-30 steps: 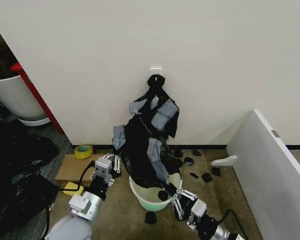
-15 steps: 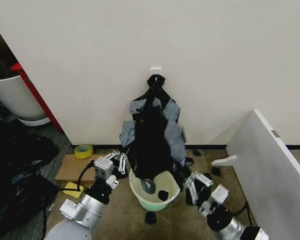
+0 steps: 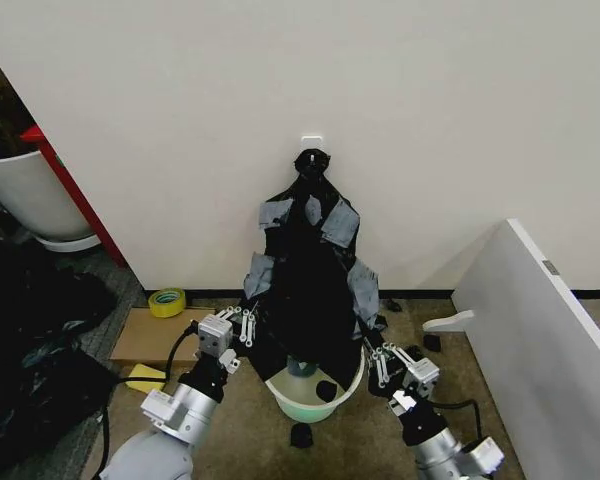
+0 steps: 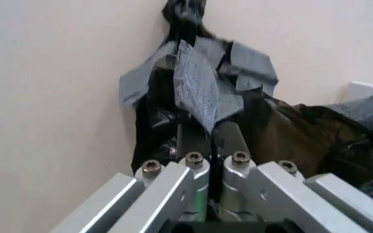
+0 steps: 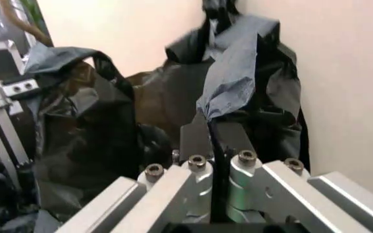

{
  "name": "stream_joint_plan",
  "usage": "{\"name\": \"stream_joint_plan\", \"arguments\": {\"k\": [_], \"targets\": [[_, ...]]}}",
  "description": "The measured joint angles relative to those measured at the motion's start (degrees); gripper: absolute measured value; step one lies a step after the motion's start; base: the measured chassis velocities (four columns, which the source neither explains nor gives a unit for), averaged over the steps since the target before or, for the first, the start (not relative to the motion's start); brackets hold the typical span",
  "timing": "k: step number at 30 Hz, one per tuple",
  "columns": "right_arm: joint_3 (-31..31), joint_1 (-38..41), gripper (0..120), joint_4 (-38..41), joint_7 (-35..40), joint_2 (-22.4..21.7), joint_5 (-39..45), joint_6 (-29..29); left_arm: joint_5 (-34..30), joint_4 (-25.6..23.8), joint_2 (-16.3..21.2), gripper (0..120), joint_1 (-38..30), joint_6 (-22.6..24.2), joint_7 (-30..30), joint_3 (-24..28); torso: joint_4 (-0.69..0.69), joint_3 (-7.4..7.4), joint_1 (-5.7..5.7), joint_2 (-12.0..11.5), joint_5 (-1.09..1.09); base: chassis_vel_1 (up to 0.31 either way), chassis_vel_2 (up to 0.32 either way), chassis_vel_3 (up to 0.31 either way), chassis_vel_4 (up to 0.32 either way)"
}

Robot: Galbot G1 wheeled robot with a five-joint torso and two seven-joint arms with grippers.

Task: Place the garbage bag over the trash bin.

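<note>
Your 2 grippers, left (image 3: 242, 325) and right (image 3: 383, 362), have spread to 9 and 3 o'clock of the bin (image 3: 315, 392), each clenched on the bag (image 3: 310, 300), stretching its mouth above the rim.

One cream-white trash bin (image 3: 310, 392) stands on the floor at 6 o'clock. One black garbage bag (image 3: 310, 290) with grey patches hangs above it. Two tools: the left tool (image 3: 242, 325) at 7 o'clock, the right tool (image 3: 380, 365) at 5 o'clock. One yellow tape roll (image 3: 167, 301) at 8 o'clock.
</note>
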Motion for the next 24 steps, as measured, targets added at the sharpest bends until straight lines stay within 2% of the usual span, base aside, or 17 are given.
{"name": "stream_joint_plan", "arguments": {"k": [10,13,14,16,17,21,24], "targets": [[-0.3,4.2,0,-8.8,-0.1,0.3,-1.4,1.4,-2.8,6.2,-2.8,0,-1.5,-0.6,1.8,1.9,0.00,0.00,0.00,0.0,0.03,0.000,0.000,0.000,0.000],[0.0,4.6,0,-10.2,0.7,0.0,-2.7,1.2,-3.7,9.1,-5.0,0,-1.9,-0.6,1.8,3.1,0.01,0.00,0.00,0.0,0.01,0.000,0.000,0.000,0.000],[-0.6,3.9,0,-9.9,2.3,-0.3,-3.0,0.0,-3.2,10.0,-5.7,0,-1.8,0.1,0.7,3.9,0.01,0.00,0.00,0.0,0.00,0.000,0.000,0.000,0.000],[-3.2,-0.3,0,-6.3,8.8,-2.0,-2.9,-6.1,0.8,10.7,-5.8,0,-0.3,3.7,-3.9,6.0,0.00,0.00,0.00,0.0,-0.01,0.000,0.000,0.000,0.000],[-3.2,-0.3,0,-6.3,8.8,-2.0,-2.9,-6.1,0.8,10.7,-5.8,0,-0.3,3.7,-3.9,6.0,0.00,0.00,0.00,0.0,-0.01,0.000,0.000,0.000,0.000],[-6.4,-7.2,0,3.1,23.4,-7.1,1.9,-20.2,4.0,6.6,-1.5,0,2.8,11.6,-11.9,8.4,-0.01,-0.01,0.00,0.0,-0.01,0.000,0.000,0.000,0.000],[-6.9,-9.3,0,8.6,28.7,-9.6,5.8,-27.4,4.1,2.9,1.9,0,4.0,17.2,-15.5,9.3,0.01,-0.01,0.00,0.0,0.00,0.000,0.000,0.000,0.000]]}}
